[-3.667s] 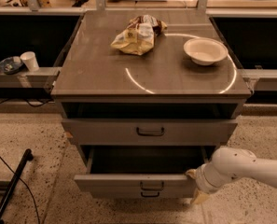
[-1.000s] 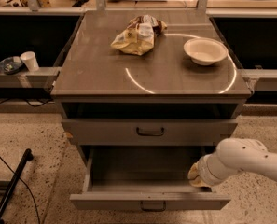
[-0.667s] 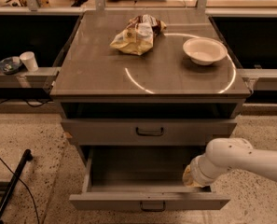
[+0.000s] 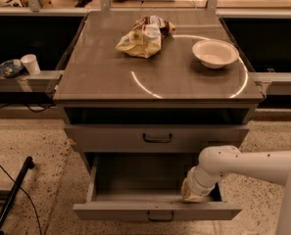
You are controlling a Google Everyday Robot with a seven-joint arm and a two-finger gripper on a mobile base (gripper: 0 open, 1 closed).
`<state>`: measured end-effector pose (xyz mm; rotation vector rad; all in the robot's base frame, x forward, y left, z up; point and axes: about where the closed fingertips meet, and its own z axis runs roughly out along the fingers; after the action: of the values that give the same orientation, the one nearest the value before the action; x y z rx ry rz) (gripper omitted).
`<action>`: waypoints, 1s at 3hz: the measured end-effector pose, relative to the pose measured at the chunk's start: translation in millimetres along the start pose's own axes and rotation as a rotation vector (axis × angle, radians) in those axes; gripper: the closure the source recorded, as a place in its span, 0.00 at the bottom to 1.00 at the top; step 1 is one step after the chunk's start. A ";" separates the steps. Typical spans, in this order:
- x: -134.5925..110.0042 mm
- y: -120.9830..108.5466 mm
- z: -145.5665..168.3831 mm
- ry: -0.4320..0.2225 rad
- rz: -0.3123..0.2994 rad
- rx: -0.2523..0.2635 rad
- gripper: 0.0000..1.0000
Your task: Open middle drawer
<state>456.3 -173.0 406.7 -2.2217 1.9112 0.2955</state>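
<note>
- Though the drawer above it point(image 4: 110, 137) sits shut, the middle drawer point(image 4: 130, 211) is pulled well out of the cabinet under the bench point(image 4: 101, 72), its inside bare and grey.
- Its small black loop handle point(image 4: 159, 216) is at the middle of the flat front, at the bottom edge of the view.
- The gripper point(image 4: 193, 192) is down inside the drawer at its right front corner, just behind the front panel; whether it is clenched or released cannot be told.
- The white arm point(image 4: 248, 166) reaches in from the right.
- On the bench top lie a crumpled snack bag point(image 4: 142, 35) and, to its right and apart from it, a white bowl point(image 4: 215, 53).
- A white paper cup point(image 4: 31, 63) stands on a ledge to the left.
</note>
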 end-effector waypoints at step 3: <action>13.0 35.2 29.8 -0.101 0.030 -0.112 1.00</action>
<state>422.7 -182.3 373.9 -2.2019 1.9202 0.5220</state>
